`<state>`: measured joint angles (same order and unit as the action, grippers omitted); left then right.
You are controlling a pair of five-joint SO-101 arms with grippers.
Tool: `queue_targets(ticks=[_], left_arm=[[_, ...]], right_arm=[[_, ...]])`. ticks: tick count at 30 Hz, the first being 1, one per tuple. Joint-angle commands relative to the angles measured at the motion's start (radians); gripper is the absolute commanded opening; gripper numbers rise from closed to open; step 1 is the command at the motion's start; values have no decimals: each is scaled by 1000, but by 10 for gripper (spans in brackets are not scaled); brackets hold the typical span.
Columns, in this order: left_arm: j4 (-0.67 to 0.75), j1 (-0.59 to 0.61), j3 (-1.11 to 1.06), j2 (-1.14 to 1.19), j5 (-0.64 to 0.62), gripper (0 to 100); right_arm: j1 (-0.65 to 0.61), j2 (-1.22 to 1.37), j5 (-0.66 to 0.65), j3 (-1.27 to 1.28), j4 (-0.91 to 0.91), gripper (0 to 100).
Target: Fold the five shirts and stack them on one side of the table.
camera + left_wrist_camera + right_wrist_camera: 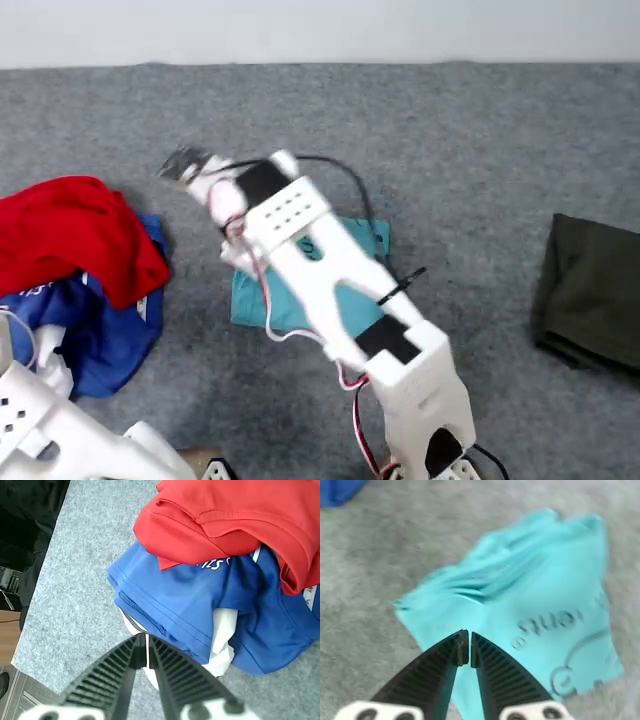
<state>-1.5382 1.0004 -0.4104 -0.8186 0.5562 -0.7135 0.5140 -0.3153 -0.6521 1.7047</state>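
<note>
Above the teal shirt (535,605) on the desk (370,555), the right gripper (469,644) hangs closed and empty, so descending could rumple its fold.

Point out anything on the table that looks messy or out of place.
The red shirt, blue shirt and a white garment lie bunched in an unfolded heap at the left of the table. The teal shirt mid-table looks rumpled; the dark green shirt is folded.

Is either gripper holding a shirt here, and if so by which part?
Nothing is held. The left gripper is shut and empty beside the blue shirt; the right gripper is shut and empty above the teal shirt.
</note>
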Motion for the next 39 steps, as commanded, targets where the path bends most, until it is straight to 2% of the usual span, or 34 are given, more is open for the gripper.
queue_targets(ticks=[1, 6, 14, 17, 21, 22, 25, 31, 39], left_arm=[[18, 0, 2, -18, -11, 15], [18, 0, 2, -18, -11, 15], [21, 2, 2, -18, -11, 15], [21, 5, 2, -18, -9, 15], [26, 0, -13, -18, -9, 15], [26, 0, -24, -18, -9, 15], [28, -2, -61, -18, -9, 15], [40, 5, -76, -20, -9, 15], [34, 5, -44, -20, -9, 15]], right_arm=[[50, -5, 11, -35, 45, 9], [19, 114, 12, -34, 25, 9], [-65, 300, 5, -213, -171, 9], [-62, 303, 5, -339, -102, 9], [-67, 294, 11, -488, 101, 9], [-64, 286, 18, -489, 97, 9], [-42, 219, 71, -454, 94, 9], [-36, 104, 74, -227, 94, 9], [87, -234, 83, 160, 93, 9]])
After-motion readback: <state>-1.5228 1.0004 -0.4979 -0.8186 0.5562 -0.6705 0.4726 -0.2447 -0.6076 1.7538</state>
